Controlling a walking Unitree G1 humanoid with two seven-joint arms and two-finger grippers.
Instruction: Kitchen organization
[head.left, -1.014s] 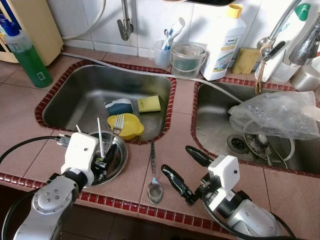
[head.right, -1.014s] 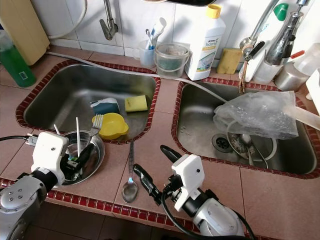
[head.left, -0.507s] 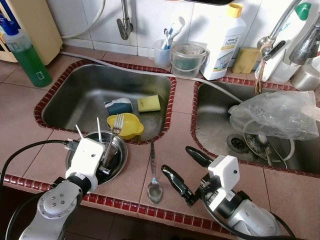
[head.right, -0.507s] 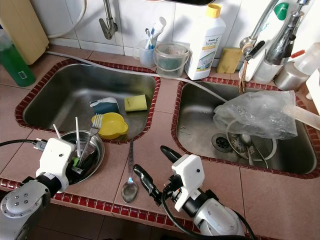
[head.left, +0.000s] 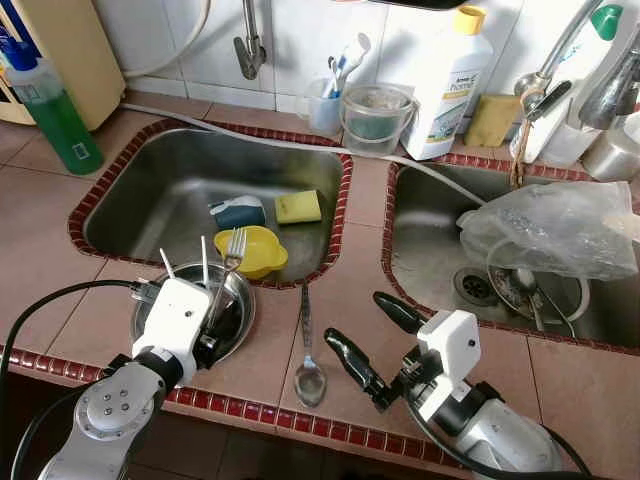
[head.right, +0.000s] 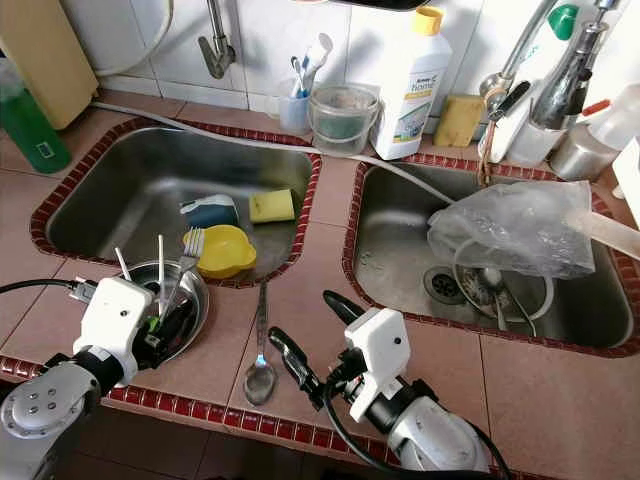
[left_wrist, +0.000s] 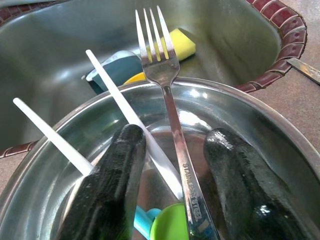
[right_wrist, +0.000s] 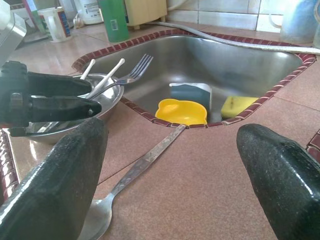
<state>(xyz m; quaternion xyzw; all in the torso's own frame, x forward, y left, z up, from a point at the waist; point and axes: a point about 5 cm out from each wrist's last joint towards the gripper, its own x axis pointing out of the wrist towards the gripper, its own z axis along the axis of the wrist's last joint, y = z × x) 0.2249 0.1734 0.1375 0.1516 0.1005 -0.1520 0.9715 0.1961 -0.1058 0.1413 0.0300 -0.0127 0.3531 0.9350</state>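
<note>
I had the left claw (left_wrist: 172, 200) inside the steel bowl (head.left: 243, 300) on the tiled bench (head.left: 350, 300), fingers spread either side of the fork (left_wrist: 167, 100), not pinching it; two white sticks (left_wrist: 115, 95) leaned beside it. Right claw (head.left: 362, 337) hovered spread wide over the bench, near the spoon (head.left: 308, 370). A yellow bowl (head.left: 255, 250) sat in the left sink (head.left: 160, 190).

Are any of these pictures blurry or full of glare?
Head views: sharp, evenly lit. Left wrist view: bright glare inside the steel bowl, fork crisp, near fingers soft. Right wrist view: big black fingers out of focus, spoon and sink clear.
</note>
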